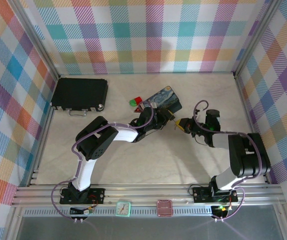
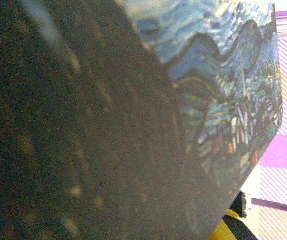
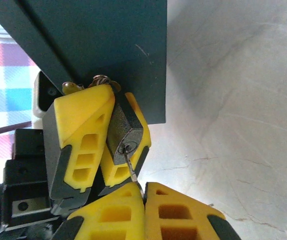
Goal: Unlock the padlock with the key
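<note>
The right gripper (image 3: 144, 194) is pressed together on the tiny silvery key (image 3: 131, 167), and the tip of its thin shaft meets the keyhole of the small dark padlock (image 3: 125, 135). The left gripper (image 3: 108, 145) pinches this padlock, just beside the edge of the blue painted rectangular tin (image 1: 166, 98). The pale table (image 3: 243, 100) lies open at the side.

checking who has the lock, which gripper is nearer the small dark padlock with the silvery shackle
Left. The left gripper is clamped on the padlock; the right gripper sits just short, pinching the thin silvery key at its keyhole.

I see checked pastel walls (image 1: 153, 35) on three sides, a pale marbled tabletop (image 1: 133, 165), evenly lit, and a metal rail (image 1: 148, 191) along its near edge.
</note>
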Controlling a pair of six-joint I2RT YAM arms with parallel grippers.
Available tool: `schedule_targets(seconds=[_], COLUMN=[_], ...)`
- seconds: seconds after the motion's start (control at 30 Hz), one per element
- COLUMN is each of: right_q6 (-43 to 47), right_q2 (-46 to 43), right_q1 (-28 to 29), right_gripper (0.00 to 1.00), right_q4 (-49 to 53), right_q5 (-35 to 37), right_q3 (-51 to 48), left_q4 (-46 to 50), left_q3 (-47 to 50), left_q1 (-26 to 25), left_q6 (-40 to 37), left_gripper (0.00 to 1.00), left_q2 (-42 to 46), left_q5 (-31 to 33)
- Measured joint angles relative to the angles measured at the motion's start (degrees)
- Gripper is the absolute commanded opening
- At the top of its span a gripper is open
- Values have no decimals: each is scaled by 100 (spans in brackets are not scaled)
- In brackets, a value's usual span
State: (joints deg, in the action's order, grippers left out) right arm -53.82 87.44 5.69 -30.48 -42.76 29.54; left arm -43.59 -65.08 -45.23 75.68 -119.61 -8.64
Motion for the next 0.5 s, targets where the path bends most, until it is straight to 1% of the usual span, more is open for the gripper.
schedule_targets(seconds=[0.1,0.2,0.37,0.5], right_q6=[400,645,780,828], right_q2=[-363,-431,-157,-173], right_q1=[85,109,28,-42], right_gripper=[0,0,0,0], right_q4=[765,1233,1390,1491], right_q5=[385,503,317,267], right_q3=[164,341,551,555], left_q4=[-13,-17,-7,-11], left_q3=[-24,-33,-4,17], left_q1=[-4,-4,-4,-4], left_q6=[66,122,144,116], left_gripper=[0,0,0,0], left_q2=[0,0,0,0], left_q5=[-70,-85,33,28])
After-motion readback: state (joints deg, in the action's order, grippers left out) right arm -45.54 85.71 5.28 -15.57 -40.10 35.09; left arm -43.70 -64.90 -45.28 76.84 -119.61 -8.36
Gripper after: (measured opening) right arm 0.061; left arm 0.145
